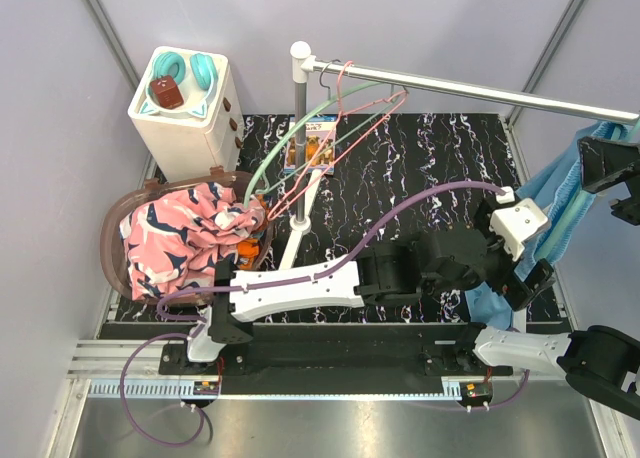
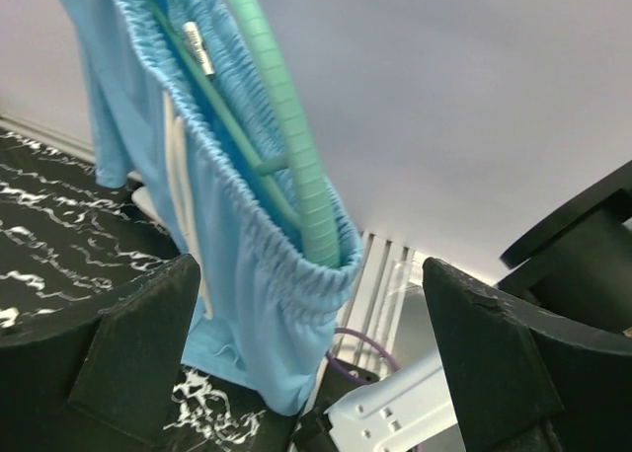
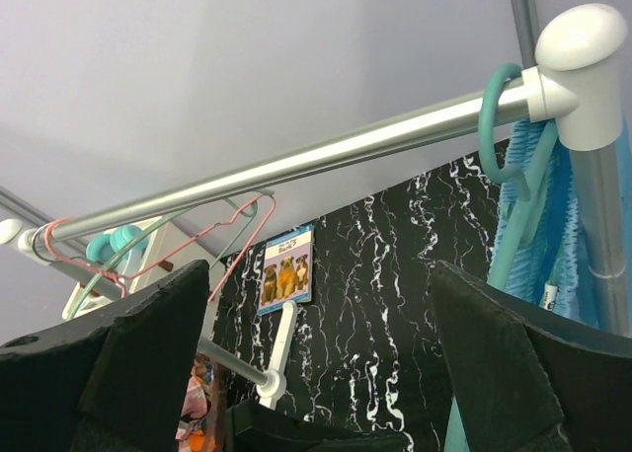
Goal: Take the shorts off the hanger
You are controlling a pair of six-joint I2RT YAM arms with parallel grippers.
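- The left arm (image 1: 300, 288) reaches from its base at the near left edge across the table to the far right, its links stretched low over the black marbled mat (image 1: 420, 168).
- The left gripper (image 2: 311, 309) is spread wide and grips nothing. In its wrist view the light blue shorts (image 2: 247, 274) hang just ahead, between the two fingers (image 2: 138, 343).
- The right arm (image 1: 600, 363) bends out to the right edge and rises. The right gripper (image 3: 316, 348) sits high by the right end of the rail (image 3: 326, 156), tilted up toward it, jaws wide apart and empty.
- Three shorts in all: the light blue pair is on a hanger at the rail's right end. The pink shorts (image 1: 170, 233) lie heaped in the basket (image 1: 108, 240) at the left. A bit of the orange patterned shorts (image 1: 250, 250) shows beside them, mostly hidden.
- Three hangers: the teal hanger (image 3: 499, 126) carries the light blue pair by its waistband. The pink hanger (image 1: 362, 118) and the pale green hanger (image 1: 280, 150) hang bare at the rail's left end.
- One rail, one basket, and one white drawer box (image 1: 185, 113) behind the basket.
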